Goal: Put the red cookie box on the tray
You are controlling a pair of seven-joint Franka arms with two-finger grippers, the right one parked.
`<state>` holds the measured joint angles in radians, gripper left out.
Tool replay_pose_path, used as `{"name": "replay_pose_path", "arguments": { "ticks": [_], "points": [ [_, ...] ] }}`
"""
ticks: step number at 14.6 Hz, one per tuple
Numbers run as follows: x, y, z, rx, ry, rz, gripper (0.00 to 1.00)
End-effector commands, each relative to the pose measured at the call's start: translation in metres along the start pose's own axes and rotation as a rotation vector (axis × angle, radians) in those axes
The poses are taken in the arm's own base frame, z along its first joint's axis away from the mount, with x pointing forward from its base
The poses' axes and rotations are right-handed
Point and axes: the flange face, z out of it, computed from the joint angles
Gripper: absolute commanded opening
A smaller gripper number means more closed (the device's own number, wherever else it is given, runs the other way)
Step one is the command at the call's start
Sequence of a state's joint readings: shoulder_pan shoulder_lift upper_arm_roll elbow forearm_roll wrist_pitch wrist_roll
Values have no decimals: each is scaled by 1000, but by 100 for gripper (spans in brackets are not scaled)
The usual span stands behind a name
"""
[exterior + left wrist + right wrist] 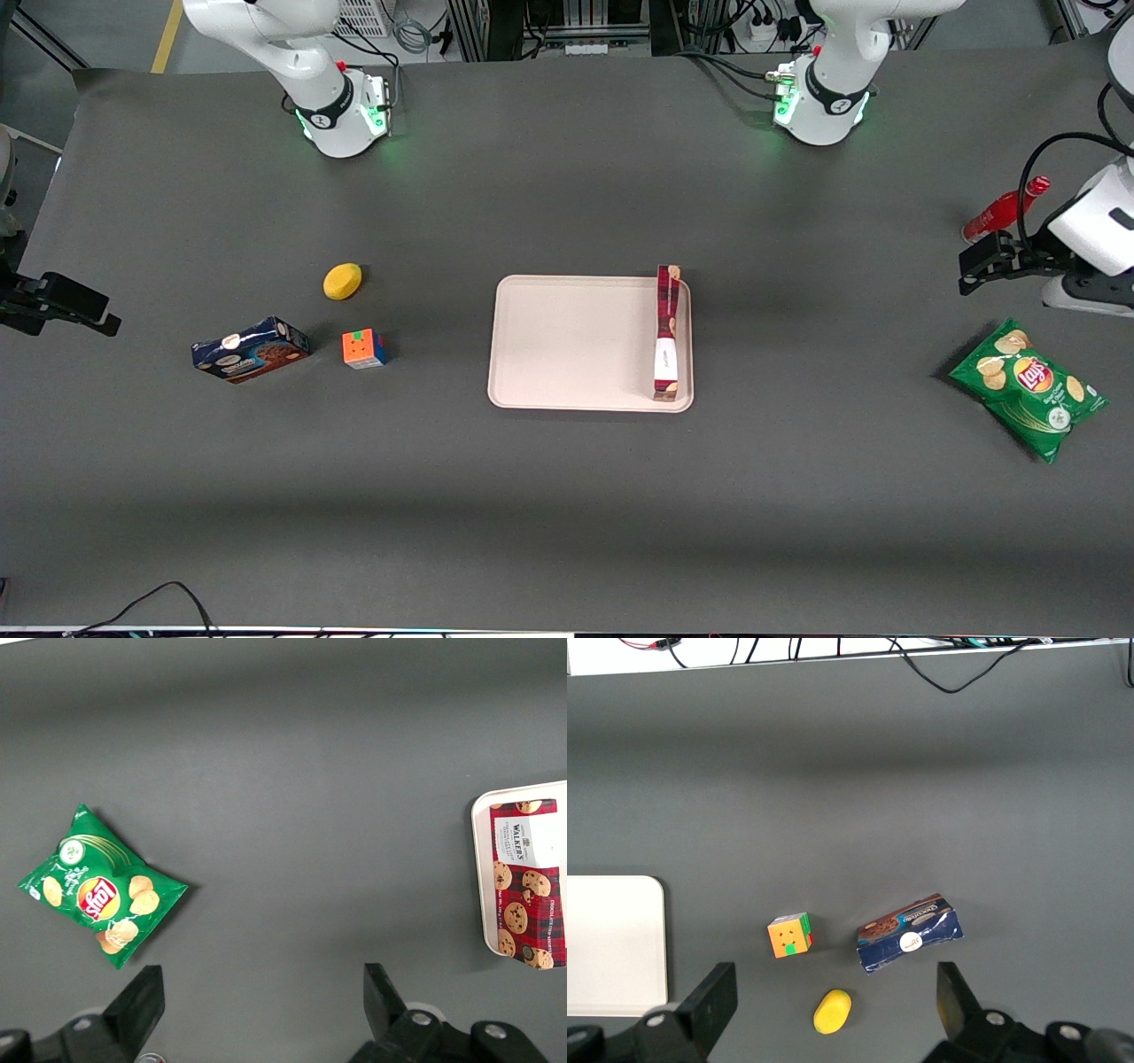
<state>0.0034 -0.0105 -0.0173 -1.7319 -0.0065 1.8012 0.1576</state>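
Note:
The red cookie box [666,332] [526,881] rests on the pale pink tray [567,346] [481,870], standing on a long narrow side. It runs along the tray's short rim, the one toward the working arm's end of the table. My left gripper [979,264] [263,983] hovers well away from the tray at the working arm's end, above bare table. It is open, and nothing is between its fingers. A wide strip of table separates it from the box.
A green chips bag [1028,388] [102,895] lies nearer the front camera than the gripper. A red bottle [1005,210] lies just beside the gripper. Toward the parked arm's end sit a lemon [342,281], a colour cube [364,348] and a blue cookie box [251,349].

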Motion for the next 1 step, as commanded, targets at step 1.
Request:
{"name": "replay_pose_path", "arguments": {
  "ticks": [1],
  "points": [
    [-3, -2, 1, -14, 1, 4, 100]
  ]
}}
